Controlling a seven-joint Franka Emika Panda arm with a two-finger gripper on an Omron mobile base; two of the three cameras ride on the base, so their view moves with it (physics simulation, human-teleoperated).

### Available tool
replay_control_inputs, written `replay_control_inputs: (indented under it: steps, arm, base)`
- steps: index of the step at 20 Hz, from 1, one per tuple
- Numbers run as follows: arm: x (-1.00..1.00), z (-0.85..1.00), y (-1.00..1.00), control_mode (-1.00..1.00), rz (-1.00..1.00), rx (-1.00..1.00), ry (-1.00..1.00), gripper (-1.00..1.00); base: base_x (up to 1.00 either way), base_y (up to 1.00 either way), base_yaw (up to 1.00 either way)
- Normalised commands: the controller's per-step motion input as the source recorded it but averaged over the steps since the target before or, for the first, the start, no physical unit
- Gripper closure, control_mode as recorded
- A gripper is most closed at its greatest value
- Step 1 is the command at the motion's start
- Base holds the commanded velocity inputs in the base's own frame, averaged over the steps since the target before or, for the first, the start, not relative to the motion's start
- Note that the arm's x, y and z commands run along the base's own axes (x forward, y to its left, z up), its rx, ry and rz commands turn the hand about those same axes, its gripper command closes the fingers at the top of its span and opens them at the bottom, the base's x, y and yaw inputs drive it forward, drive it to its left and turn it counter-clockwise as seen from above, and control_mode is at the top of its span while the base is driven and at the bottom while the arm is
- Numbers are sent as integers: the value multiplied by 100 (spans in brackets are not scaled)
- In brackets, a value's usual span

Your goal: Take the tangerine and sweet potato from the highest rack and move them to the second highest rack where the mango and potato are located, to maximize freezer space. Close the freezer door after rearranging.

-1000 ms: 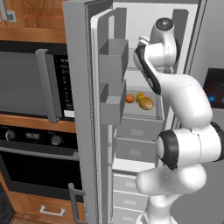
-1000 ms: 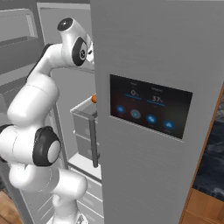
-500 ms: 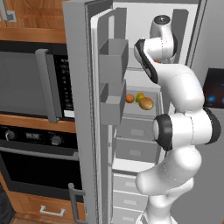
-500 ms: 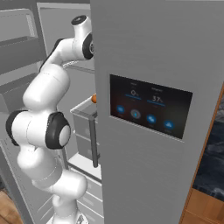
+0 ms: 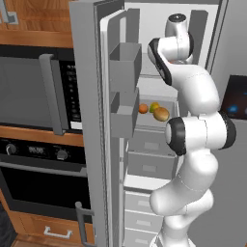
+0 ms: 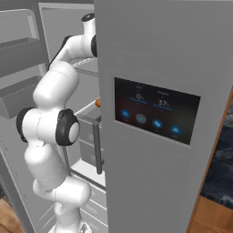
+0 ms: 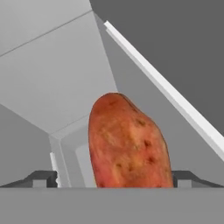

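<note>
White freezer (image 5: 159, 91) interior, seen from the hand: the sweet potato (image 7: 129, 144) lies on the highest rack (image 7: 39, 65), centred between the two dark fingertips (image 7: 43, 179). Jaws stand wide open, one tip on each side, gripping nothing.

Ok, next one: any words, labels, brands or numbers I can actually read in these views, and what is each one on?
"0" and "37", each with a small degree mark: on the blue-lit dispenser panel of the closed fridge door; only roughly legible.
Round blue icons below them: symbols, no readable text.
Microwave control strip: pale marks, too small and blurred to read.
Oven display between its knobs: too blurred to read.
No readable text in the hand view.
</note>
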Motion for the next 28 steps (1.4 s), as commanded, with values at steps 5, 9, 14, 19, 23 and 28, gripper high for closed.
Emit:
replay_control_inputs:
  steps: [5, 9, 14, 19, 23, 28]
  arm:
    - [0, -48, -18, -100, 0, 0, -2, 100]
    - [0, -44, -3, -100, 0, 0, -10, 100]
    - [-30, -41, 16, -100, 8, -2, -19, 100]
    - [-83, -8, 38, -100, 9, 0, -7, 100]
    - [-99, -1, 36, -100, 9, 0, 0, 100]
    - [-100, -7, 31, -100, 13, 0, 0, 100]
  base:
    - [0, 0, 0]
    - [0, 0, 0]
    - [0, 0, 0]
    - [0, 0, 0]
    - [0, 0, 0]
    - [0, 0, 0]
